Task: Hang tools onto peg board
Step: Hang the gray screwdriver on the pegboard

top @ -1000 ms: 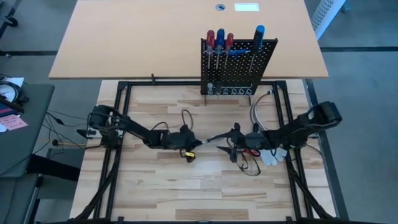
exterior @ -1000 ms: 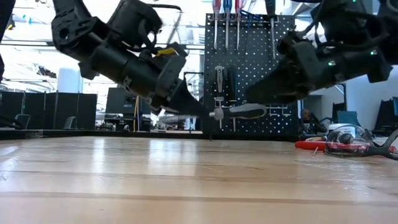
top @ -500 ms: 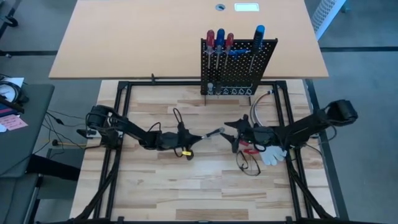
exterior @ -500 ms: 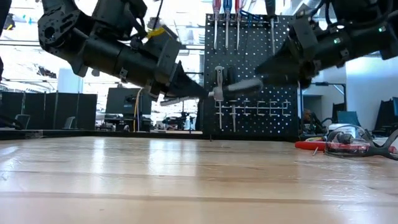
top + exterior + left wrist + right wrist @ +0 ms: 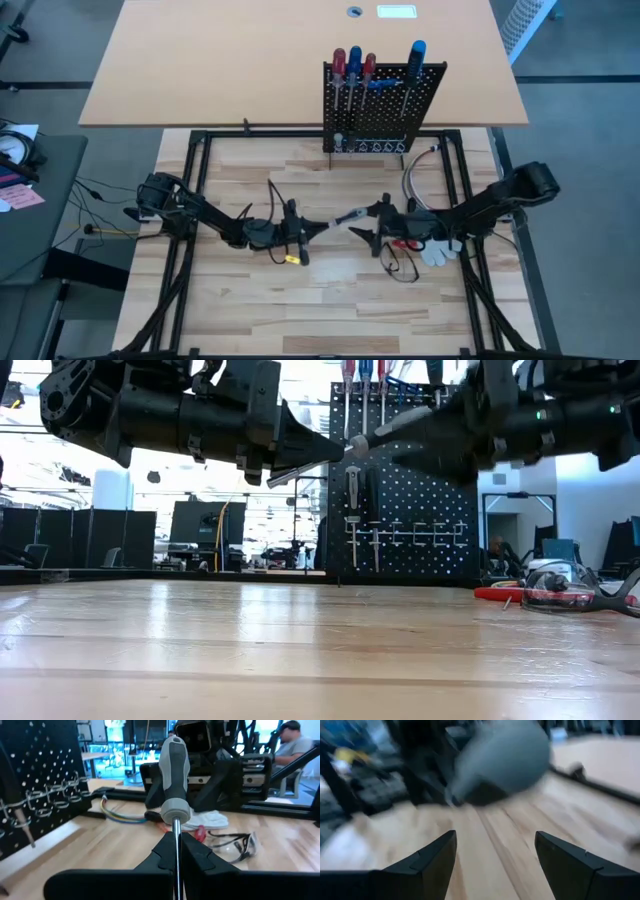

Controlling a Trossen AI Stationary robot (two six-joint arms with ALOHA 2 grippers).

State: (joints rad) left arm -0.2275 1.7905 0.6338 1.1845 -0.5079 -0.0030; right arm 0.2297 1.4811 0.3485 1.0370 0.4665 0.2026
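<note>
While my left gripper (image 5: pixel 176 851) pinches the grey-handled screwdriver (image 5: pixel 173 785) by its shaft, my right gripper (image 5: pixel 495 851) stands wide before its handle.

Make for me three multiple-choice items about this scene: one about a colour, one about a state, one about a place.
1. The left gripper holds a screwdriver whose handle is: A red; B grey; C yellow.
2. The right gripper is: A open; B shut on the handle; C shut on a cable.
3. The safety glasses lie: A in the left gripper; B near the right gripper; C far on the left side.

Answers: B, the left wrist view shows a grey handle above the steel shaft; A, its fingers stand wide apart with nothing between them; B, they rest on the wood below the right arm.
</note>
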